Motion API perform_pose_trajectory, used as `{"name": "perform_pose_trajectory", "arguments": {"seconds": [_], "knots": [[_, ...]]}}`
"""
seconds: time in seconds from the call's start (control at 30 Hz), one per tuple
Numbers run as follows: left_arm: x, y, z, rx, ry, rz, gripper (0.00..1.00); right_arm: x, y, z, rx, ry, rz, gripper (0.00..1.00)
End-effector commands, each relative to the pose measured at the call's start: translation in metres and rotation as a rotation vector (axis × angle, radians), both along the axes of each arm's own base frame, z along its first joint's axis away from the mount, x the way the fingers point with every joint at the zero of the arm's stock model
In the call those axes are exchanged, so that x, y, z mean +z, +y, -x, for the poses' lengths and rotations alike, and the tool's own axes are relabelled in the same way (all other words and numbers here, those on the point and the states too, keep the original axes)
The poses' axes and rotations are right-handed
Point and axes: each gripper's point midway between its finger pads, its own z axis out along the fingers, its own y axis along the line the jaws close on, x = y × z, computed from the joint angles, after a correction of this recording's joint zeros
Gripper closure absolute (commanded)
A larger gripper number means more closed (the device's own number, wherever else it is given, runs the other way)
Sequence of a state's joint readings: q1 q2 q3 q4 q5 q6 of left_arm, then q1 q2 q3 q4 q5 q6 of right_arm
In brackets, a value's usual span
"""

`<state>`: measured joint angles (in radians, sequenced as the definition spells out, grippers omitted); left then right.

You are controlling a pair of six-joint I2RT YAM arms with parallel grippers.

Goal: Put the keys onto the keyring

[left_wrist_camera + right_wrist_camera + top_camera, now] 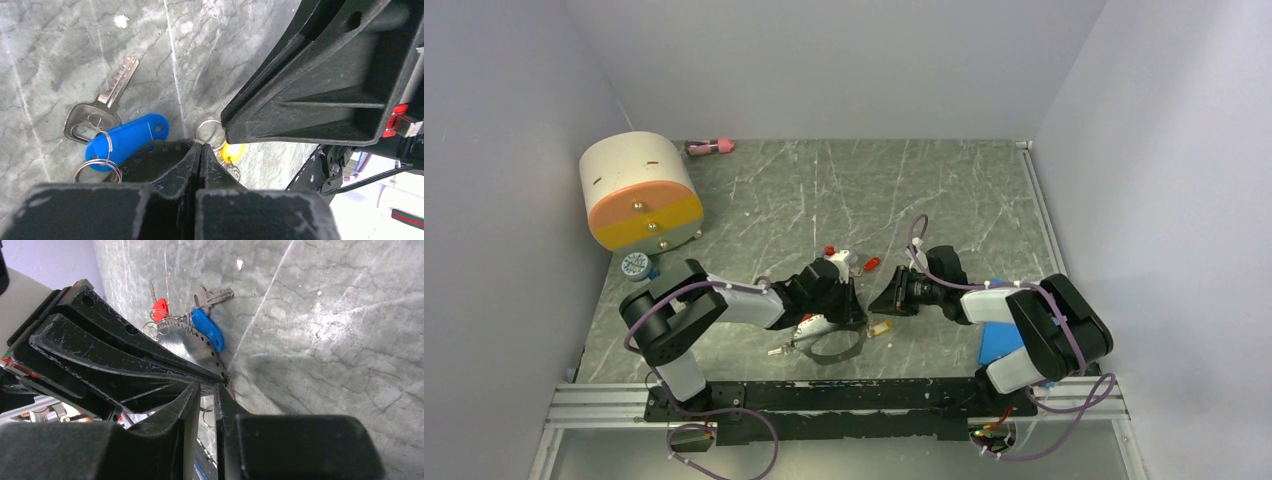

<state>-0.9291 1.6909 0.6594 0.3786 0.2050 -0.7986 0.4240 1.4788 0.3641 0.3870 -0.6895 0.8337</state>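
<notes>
The left gripper point(201, 150) has its two fingers pressed flat together, with no gap to see between them. Their tips lie against the dark, perforated edge of the keyring point(192, 347), but I cannot tell if they pinch it. The right gripper point(208, 390) has its jaws only a little apart, a narrow slit, and a thin wire loop shows inside this slit; whether the loop is gripped I cannot tell. The two grippers meet almost tip to tip, low over the table point(944, 190), near its front edge. The keyring lies on the table just beside the left gripper, and its pale plate with the saw-toothed rim is turned toward the right wrist camera. Close around it there is a bunch: a silver key point(107, 97) lying flat, a blue tag point(127, 135) partly over the head of this key, a red-headed key point(160, 307) behind the plate, and some small wire rings point(97, 167). A yellow tag point(232, 150) with its own small ring lies just beside the tip of the right gripper. In the top view two small red things point(873, 264) lie a little beyond the grippers, too small to tell more. At the back left stands a cream-and-orange small chest of drawers, well apart from all this.
</notes>
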Motion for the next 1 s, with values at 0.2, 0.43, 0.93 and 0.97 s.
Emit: {"name": "perform_pose_trajectory", "arguments": {"seconds": [0.2, 0.43, 0.93, 0.97], "knots": [[0.011, 0.008, -0.003, 0.017, -0.027, -0.025, 0.97, 0.005, -0.010, -0.008, -0.015, -0.088, 0.083, 0.65], [0.023, 0.006, -0.004, 0.010, -0.044, -0.012, 0.96, -0.001, -0.019, -0.002, -0.023, -0.070, 0.140, 0.63], [0.004, 0.004, -0.002, -0.003, -0.011, -0.043, 0.97, -0.011, 0.005, 0.001, 0.029, 0.027, 0.014, 0.86], [0.003, 0.005, -0.002, -0.001, -0.011, -0.046, 0.97, -0.010, 0.006, 0.001, 0.033, 0.029, 0.004, 0.86]]}}
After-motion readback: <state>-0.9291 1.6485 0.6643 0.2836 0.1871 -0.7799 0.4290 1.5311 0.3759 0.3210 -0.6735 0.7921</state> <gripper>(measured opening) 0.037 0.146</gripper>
